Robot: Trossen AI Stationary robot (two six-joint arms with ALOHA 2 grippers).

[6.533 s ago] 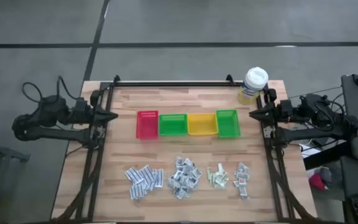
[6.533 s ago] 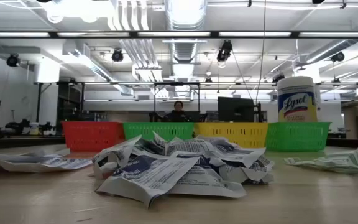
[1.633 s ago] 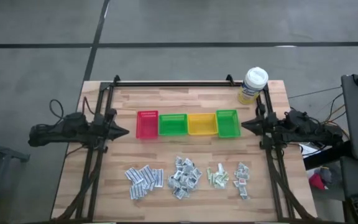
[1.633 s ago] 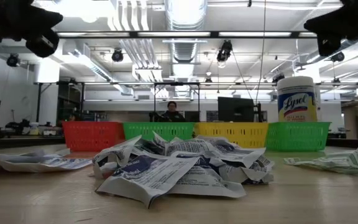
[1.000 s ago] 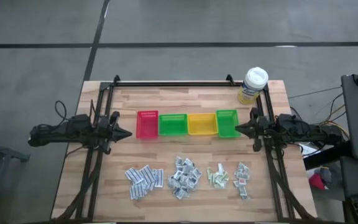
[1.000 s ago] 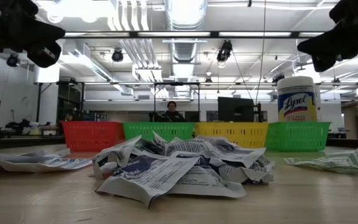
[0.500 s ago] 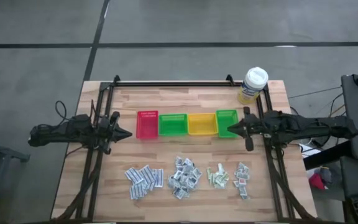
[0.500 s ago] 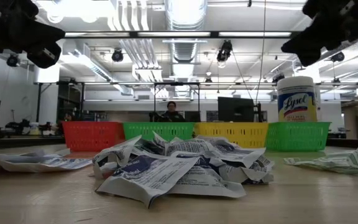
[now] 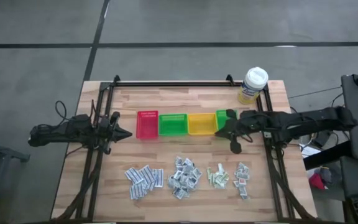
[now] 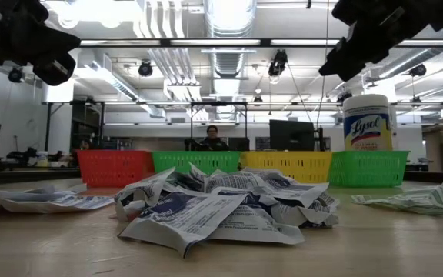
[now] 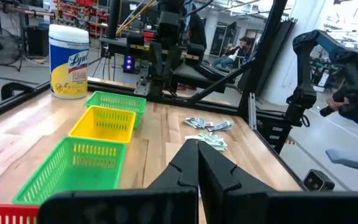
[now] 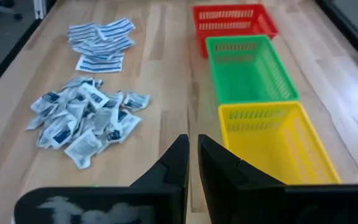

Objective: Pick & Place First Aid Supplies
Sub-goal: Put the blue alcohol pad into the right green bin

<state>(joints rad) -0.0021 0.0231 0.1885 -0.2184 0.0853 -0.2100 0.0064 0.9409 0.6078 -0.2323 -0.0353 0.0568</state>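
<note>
Your right tool (image 9: pixel 219 132) hangs over the desk (image 9: pixel 185 96) at the near edge of the right-hand green bin (image 9: pixel 227 115), fingers nearly together with a thin gap between them and nothing in it. The supplies lie in four heaps in a row along the near side of the desk, on the near side of the bin row: white-blue sachets (image 9: pixel 143 180), grey-silver sachets (image 9: pixel 184 176), pale green pads (image 9: pixel 217 176) and white-red pads (image 9: pixel 242 179). From your right tool they lie toward the near edge and below it; the pale green heap is almost straight ahead in that direction, the grey-silver heap just to its left. The white-red heap is longer front to back than it is wide; the white-blue sachets lie roughly side by side, overlapping. Your left tool (image 9: pixel 127 134) waits pinched tight, empty, just left of the red bin (image 9: pixel 147 124), with the white-blue heap the nearest to it. Judgement: the right arm is better placed for the three right-hand heaps, and nothing stands between it and them. The yellow bin (image 9: pixel 202 123), the other green bin (image 9: pixel 173 124) and the wipes tub (image 9: pixel 252 85) all sit farther back, clear of that path. A person sits far behind the desk in the low view.
</note>
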